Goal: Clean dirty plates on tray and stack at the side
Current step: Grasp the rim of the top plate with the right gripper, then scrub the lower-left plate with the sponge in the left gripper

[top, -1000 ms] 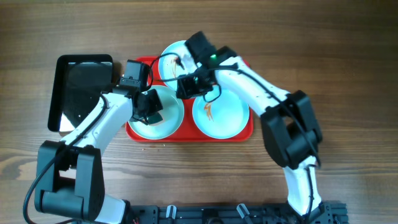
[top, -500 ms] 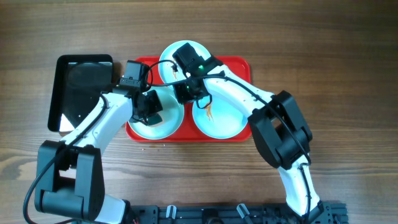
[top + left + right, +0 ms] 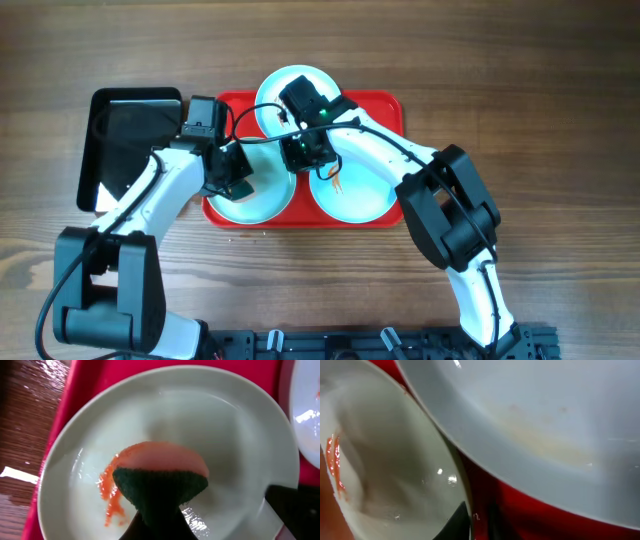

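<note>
Three pale plates lie on the red tray. My left gripper is shut on a dark green sponge with an orange-stained face, pressed into the front-left plate. An orange-red smear lies left of the sponge. My right gripper is shut on that plate's right rim, with one finger inside the plate. The front-right plate has an orange smear. The back plate is partly hidden by my right arm.
A black rectangular tray stands just left of the red one, close under my left arm. Bare wooden table lies to the right and behind. A second plate sits very close to the held rim.
My right gripper moved down onto the front-left plate's rim and closed on it. My left gripper shifted slightly left with the sponge.
</note>
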You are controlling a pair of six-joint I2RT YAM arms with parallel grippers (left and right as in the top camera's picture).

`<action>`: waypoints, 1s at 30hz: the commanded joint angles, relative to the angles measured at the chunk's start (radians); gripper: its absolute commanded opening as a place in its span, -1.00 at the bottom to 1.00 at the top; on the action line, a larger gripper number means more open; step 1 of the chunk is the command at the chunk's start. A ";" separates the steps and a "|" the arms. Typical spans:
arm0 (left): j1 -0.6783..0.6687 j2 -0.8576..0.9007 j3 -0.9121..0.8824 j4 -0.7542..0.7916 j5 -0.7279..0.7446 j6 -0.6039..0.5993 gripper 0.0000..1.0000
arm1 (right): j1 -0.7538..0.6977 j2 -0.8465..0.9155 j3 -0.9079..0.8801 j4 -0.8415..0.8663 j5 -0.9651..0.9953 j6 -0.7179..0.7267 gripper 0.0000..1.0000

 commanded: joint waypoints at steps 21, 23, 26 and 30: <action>-0.101 0.039 -0.008 0.095 0.082 -0.048 -0.92 | 0.005 0.026 -0.012 0.001 -0.012 0.028 -0.91; -0.101 0.062 -0.008 0.095 0.081 -0.064 -0.92 | 0.005 0.026 -0.012 0.001 -0.012 0.028 -0.91; -0.101 0.103 -0.008 0.102 0.081 -0.066 -0.92 | 0.005 0.026 -0.012 0.001 -0.012 0.028 -0.91; -0.100 0.132 -0.008 0.082 0.004 -0.058 -0.92 | 0.005 0.026 -0.012 -0.003 -0.012 0.026 -0.91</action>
